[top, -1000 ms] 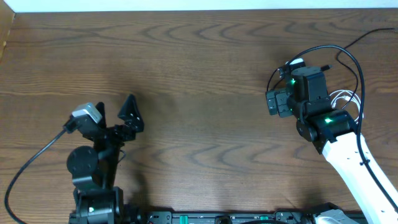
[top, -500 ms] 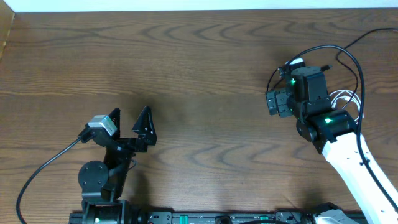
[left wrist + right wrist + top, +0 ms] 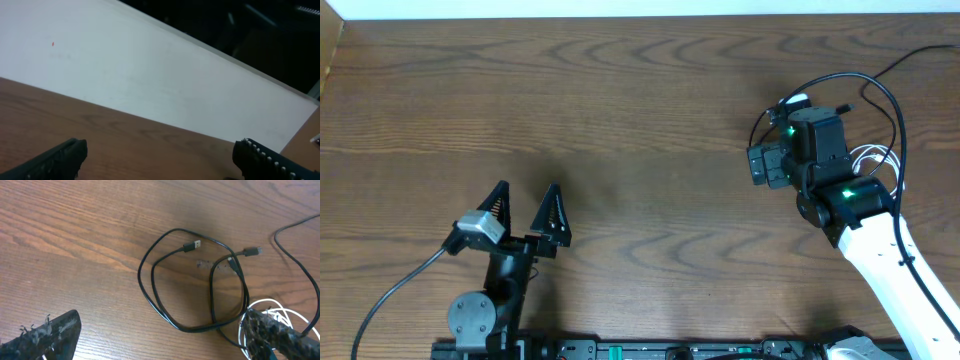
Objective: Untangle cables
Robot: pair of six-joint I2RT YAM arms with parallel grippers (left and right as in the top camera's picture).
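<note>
The cables lie at the right of the table. In the right wrist view, a black cable [image 3: 165, 305] lies in overlapping loops with a plug end [image 3: 190, 246], crossed by a second black cord with its plug [image 3: 252, 251]. A coiled white cable [image 3: 265, 311] lies beside my right fingertip. My right gripper [image 3: 165, 340] is open and empty, just short of the loops. In the overhead view, the black loops [image 3: 868, 88] and white cable [image 3: 876, 158] show around my right wrist [image 3: 815, 150]. My left gripper [image 3: 526, 202] is open and empty, far left of the cables.
A thin black wire [image 3: 295, 227] runs off to the table's far right corner. A white wall [image 3: 150, 75] borders the table's back edge. The left arm's thick black lead [image 3: 390, 290] trails to the front left.
My left gripper has swung right and back toward the front edge, turning as it went. It stays open. The right arm and cables have not moved.
</note>
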